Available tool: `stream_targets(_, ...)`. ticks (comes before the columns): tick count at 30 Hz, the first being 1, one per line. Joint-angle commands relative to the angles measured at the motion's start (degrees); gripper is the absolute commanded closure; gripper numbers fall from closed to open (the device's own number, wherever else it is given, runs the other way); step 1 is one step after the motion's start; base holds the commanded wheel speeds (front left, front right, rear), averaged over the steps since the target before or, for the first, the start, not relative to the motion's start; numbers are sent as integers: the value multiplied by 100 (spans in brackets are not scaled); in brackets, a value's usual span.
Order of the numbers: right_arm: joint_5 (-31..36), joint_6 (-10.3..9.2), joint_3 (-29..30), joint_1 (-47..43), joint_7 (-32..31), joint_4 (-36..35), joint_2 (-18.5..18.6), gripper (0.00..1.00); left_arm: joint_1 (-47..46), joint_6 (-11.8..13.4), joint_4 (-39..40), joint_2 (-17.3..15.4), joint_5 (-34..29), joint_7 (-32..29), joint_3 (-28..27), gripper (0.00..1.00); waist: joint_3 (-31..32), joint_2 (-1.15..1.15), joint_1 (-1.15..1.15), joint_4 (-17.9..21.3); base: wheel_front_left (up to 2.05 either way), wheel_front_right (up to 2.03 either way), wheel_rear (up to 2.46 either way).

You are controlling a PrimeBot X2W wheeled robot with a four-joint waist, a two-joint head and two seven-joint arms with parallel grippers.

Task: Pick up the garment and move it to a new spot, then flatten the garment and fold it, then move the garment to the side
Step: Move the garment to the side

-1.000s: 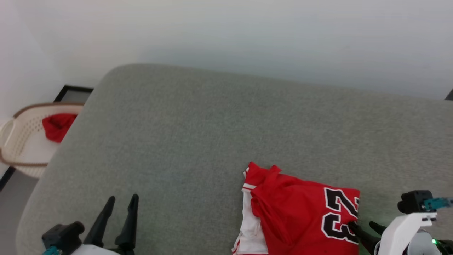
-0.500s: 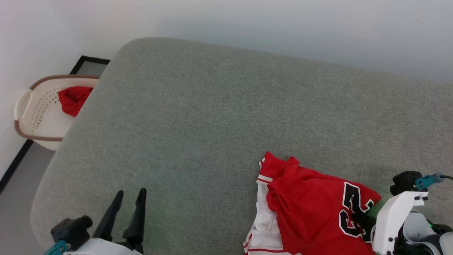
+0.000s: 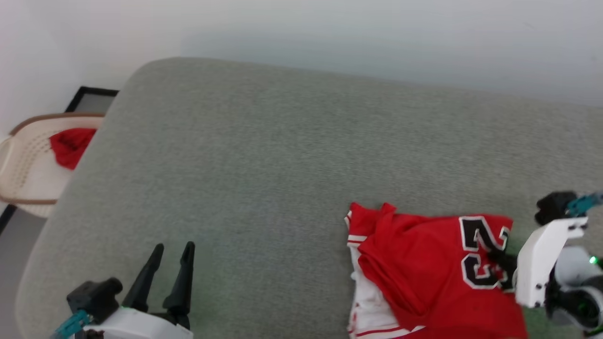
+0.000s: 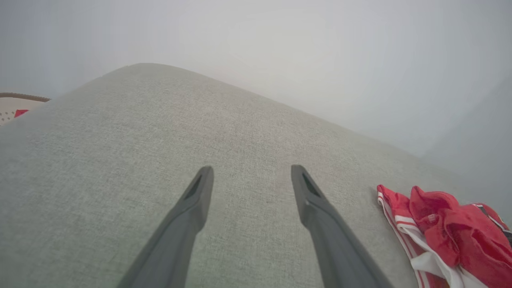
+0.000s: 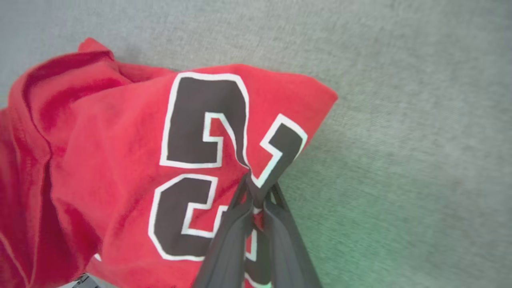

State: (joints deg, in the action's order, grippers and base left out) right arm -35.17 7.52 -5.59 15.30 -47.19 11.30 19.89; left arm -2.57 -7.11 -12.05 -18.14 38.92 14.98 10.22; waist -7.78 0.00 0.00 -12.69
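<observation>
— Right fingers (image 5: 230, 240)?
— Pinched shut on a pucker of the jersey (image 5: 100, 160), right at the black number (image 5: 200, 120).
— Left fingers (image 4: 189, 212)?
— Spread wide, holding nothing, over the grey cushion (image 3: 259, 165).
— And the jersey?
— Bunched on the cushion's near right part. A basket (image 3: 28, 160) holding a red cloth (image 3: 68, 146) sits off the left edge.

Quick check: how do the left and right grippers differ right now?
The left gripper is open, fingers spread; the right gripper is pinched shut on the garment. The left gripper holds nothing, over bare grey cushion; the right gripper grips fabric at the black numerals, near the garment's edge. Both have long dark fingers.
</observation>
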Motion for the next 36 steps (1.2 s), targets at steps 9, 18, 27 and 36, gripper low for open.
stream_targets(9, 120, -7, -178, 681, 80, -54, 717, 100, -447, -42, 67, -95, -137, 17, 213, 0, -152, 0, 0, 715, 0, 0, 0)
stream_targets(18, 202, -7, -514, 1419, 477, -2, 1458, 100, -759, -38, 158, -253, -214, 11, 283, 0, -512, 0, 0, 1485, 0, 0, 0)
stream_targets(27, 121, -7, -1083, 2282, 1326, 529, 2072, 100, -1075, -35, 319, -449, -300, -53, 352, 0, -991, 0, 0, 2169, 0, 0, 0)
stream_targets(36, 197, -7, -1638, 3100, 2415, 1433, 2510, 100, -1436, -36, 471, -615, -380, -224, 480, 0, -1472, 0, 0, 2530, 0, 0, 0)
